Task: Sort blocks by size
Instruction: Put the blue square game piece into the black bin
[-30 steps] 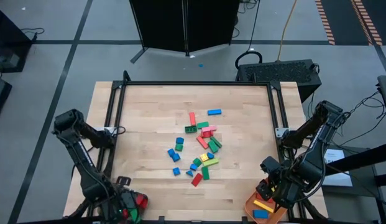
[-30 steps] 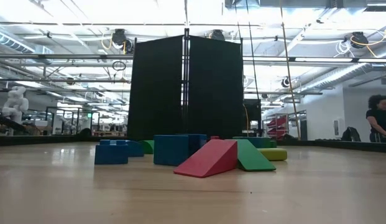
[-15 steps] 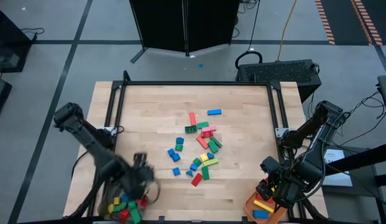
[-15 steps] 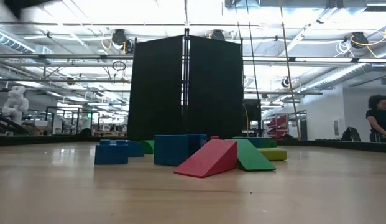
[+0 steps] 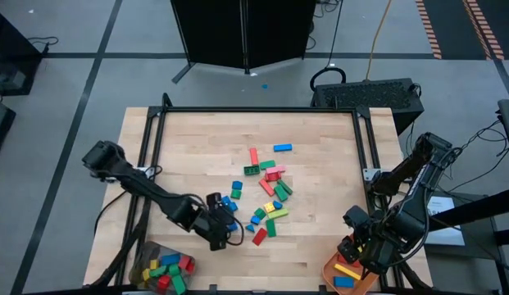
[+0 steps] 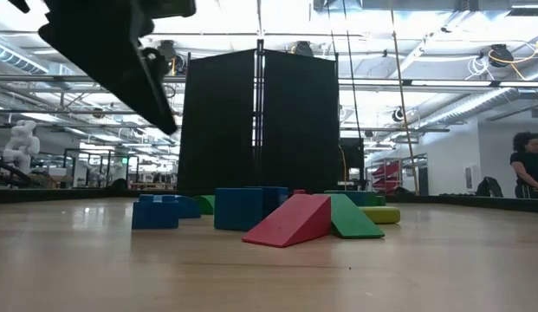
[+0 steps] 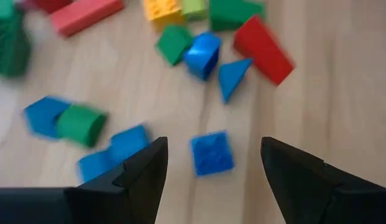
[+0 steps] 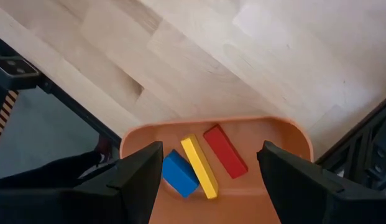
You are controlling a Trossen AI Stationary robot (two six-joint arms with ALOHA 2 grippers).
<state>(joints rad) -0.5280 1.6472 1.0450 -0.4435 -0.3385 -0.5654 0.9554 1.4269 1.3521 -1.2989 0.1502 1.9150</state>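
Many small blocks (image 5: 266, 190) in red, blue, green and yellow lie loose on the middle of the wooden table; they also show in the low view (image 6: 286, 215). My left gripper (image 5: 228, 224) hovers open at the pile's near-left edge. In its wrist view (image 7: 211, 177) the fingers stand on either side of a small blue square block (image 7: 212, 152) without touching it. My right gripper (image 5: 358, 260) waits open over the orange tray (image 8: 286, 134) at the near right corner. The tray holds a blue, a yellow and a red block (image 8: 224, 151).
A grey container (image 5: 160, 270) with several coloured blocks stands at the near left corner. A black frame (image 5: 254, 111) runs round the table. Bare wood lies toward the far edge and the left side. A person (image 6: 527, 165) stands far off in the room.
My left gripper has swung from above the grey container at the near left corner toward the table's middle. It now hangs over the blue blocks at the pile's near-left edge. The blocks have not moved.
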